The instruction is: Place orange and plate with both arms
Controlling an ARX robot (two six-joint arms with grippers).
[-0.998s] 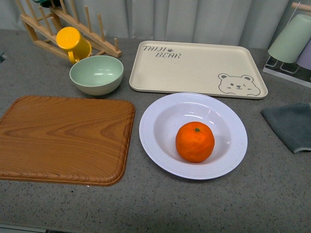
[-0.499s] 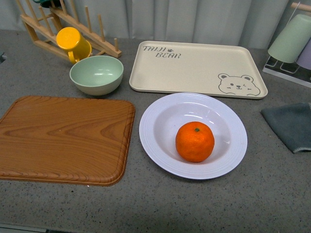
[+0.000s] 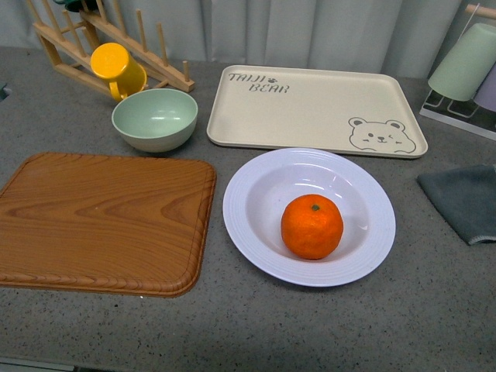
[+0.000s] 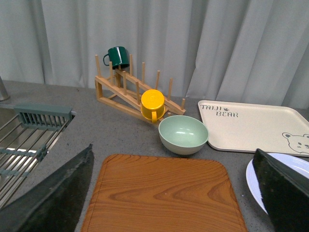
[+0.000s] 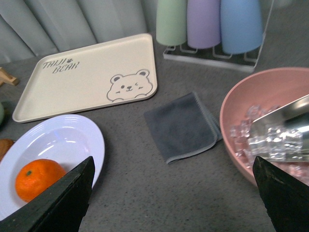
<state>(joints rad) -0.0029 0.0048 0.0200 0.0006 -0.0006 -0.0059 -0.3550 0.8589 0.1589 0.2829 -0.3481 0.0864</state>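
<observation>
Orange (image 3: 311,226) in plate (image 3: 235,209) on grey countertop (image 3: 310,329)

Soft, even light falls from overhead, bright but not harsh. The orange (image 3: 311,225) casts only a faint, short shadow onto the plate (image 3: 256,232) around its base. Small white glints sit on the plate's inner slope behind the orange. The front view is sharp to its edges, with no visible bending.
</observation>
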